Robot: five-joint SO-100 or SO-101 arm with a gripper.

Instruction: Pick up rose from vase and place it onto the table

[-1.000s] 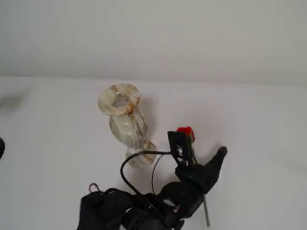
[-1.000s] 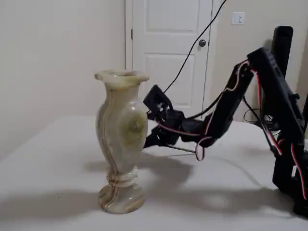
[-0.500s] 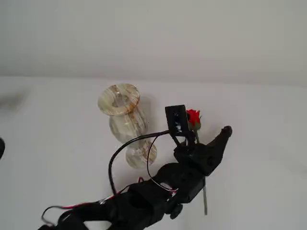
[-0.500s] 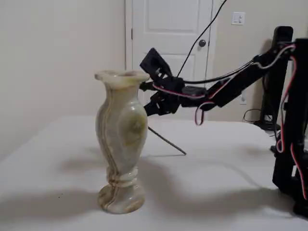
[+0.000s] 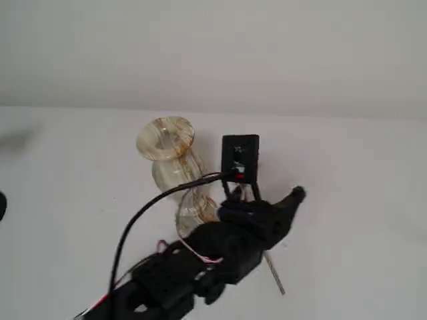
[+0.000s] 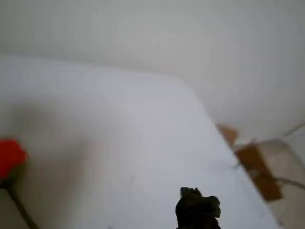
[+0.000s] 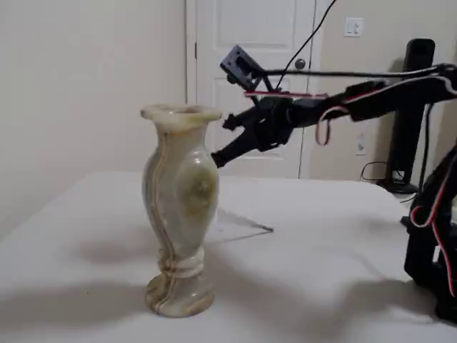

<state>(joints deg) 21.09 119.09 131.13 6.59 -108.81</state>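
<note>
The vase [image 5: 167, 163] stands upright on the white table [image 5: 353, 200]; in a fixed view [image 7: 178, 214] its mouth is empty. The rose is out of the vase. Its red bud [image 6: 9, 157] shows at the left edge of the wrist view. Its thin stem [image 5: 275, 272] runs out from under the arm, and the stem's end touches the table [image 7: 265, 228]. My gripper [image 7: 220, 141] hangs above the table just behind the vase's shoulder, jaws apart and nothing seen between them. It shows right of the vase [image 5: 292, 200]. One fingertip [image 6: 198, 210] shows in the wrist view.
The arm's black base [image 7: 432, 243] stands at the right of the table. The table's edge [image 6: 209, 119] runs diagonally in the wrist view, with floor and brown items [image 6: 257, 171] beyond. A dark object [image 5: 2, 203] sits at the left edge.
</note>
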